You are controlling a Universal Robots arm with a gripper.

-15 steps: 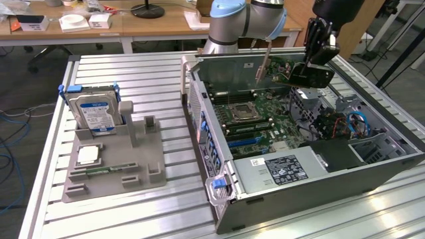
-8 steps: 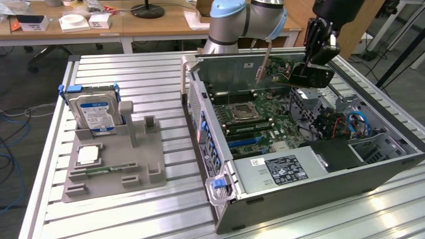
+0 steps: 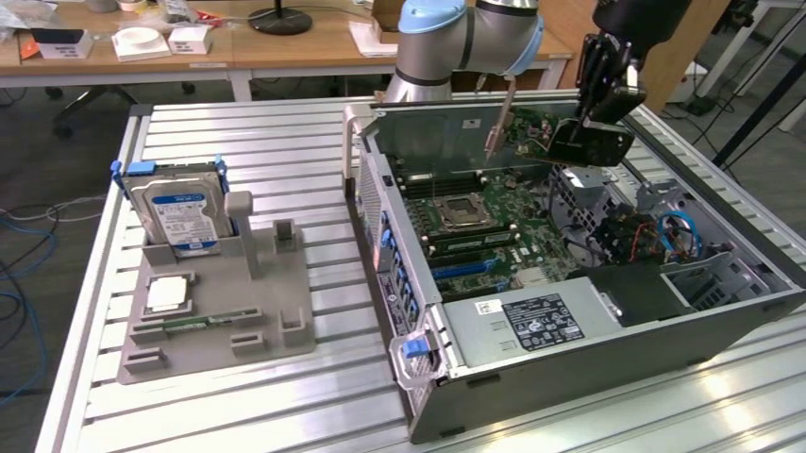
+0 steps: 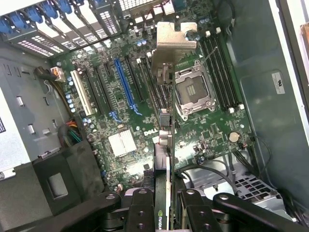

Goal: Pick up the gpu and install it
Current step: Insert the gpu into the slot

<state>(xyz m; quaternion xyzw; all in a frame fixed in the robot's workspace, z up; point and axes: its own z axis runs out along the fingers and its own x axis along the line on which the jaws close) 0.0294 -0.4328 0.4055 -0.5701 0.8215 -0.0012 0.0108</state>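
We're mid-install: gripper [image 4: 166, 212] pinching the gpu [image 4: 166, 111] edge-on above the mobo [image 4: 120, 116], needs lining up w/ slot.

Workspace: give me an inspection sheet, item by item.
Surface: slatted aluminium table.
Job's things: gpu held edge-on above the motherboard inside the open computer case, not seated.
Clutter: hard drive standing in grey fixture; CPU and memory stick lying on it.
Hand: hand shut on the gpu.
Cables: blue cables inside case; blue cable on floor.
Surroundings: wooden desk behind.
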